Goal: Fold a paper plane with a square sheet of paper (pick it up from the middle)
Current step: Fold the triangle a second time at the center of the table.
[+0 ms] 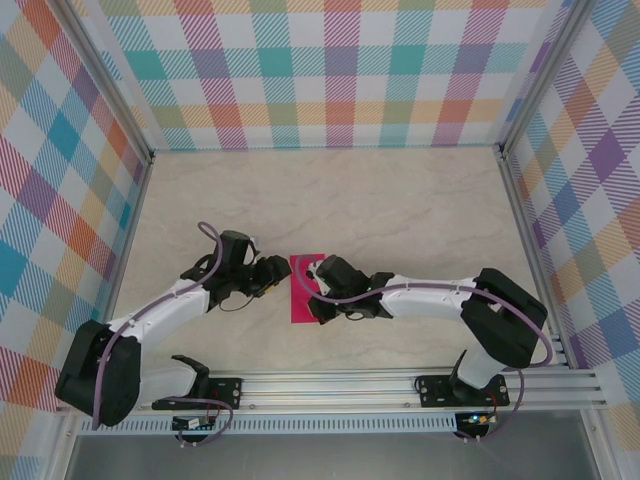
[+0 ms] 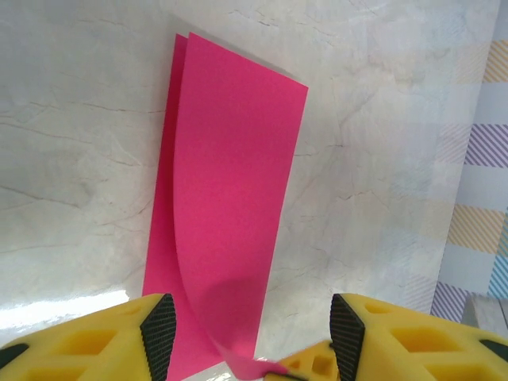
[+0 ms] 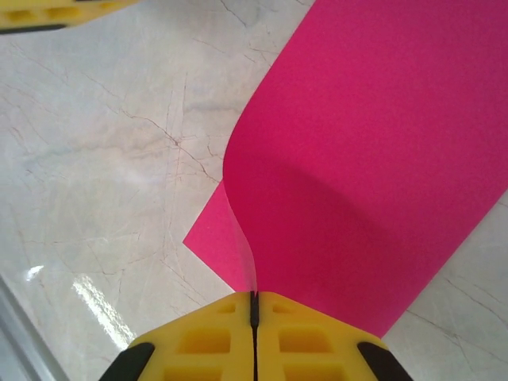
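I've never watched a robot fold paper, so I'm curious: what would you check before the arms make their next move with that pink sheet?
1. Hold of the right gripper on the square sheet of paper: ok, its jaws are shut on the lifted edge.
2. The left gripper open: ok, its fingers stand apart, above the table beside the sheet.
3. Top layer lying flat: not ok, it curls up toward the right gripper.
4. Edges of the two layers lined up: not ok, the lower layer peeks out along one side.
5. Crease pressed sharp: cannot tell.
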You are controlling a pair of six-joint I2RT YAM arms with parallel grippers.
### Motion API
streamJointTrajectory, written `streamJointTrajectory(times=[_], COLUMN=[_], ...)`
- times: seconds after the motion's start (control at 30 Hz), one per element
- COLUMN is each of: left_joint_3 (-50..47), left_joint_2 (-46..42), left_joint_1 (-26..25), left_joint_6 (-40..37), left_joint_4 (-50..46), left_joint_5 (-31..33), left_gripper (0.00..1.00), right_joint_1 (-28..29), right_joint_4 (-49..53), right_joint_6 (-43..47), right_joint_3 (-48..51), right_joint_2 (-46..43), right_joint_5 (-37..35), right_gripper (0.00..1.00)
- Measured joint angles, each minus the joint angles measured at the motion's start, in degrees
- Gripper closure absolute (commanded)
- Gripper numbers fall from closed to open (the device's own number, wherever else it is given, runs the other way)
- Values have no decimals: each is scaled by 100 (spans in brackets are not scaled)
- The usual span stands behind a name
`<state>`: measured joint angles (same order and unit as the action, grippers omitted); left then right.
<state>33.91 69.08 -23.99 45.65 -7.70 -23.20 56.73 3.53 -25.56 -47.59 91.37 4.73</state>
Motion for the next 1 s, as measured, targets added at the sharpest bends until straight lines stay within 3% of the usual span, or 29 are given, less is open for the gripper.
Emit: streamJointTrajectory(times=[0.27, 0.57, 1.0], left_joint_3=[-337, -463, -463], left_joint_2=[-442, -577, -260], left_joint_1=[0, -234, -457], left_joint_6=[66, 129, 127], left_joint_4=[-142, -120, 44], left_joint_5=[15, 9, -4], left_gripper=[48, 56, 59], right_joint_1=[-579, -914, -1180], right_joint_4=[-326, -238, 219], right_joint_6=[-236, -229, -11], right_joint_3=[101, 101, -210], right_joint_2=[44, 389, 448], right_joint_5=[1099, 1399, 1484], right_gripper=[92, 91, 90])
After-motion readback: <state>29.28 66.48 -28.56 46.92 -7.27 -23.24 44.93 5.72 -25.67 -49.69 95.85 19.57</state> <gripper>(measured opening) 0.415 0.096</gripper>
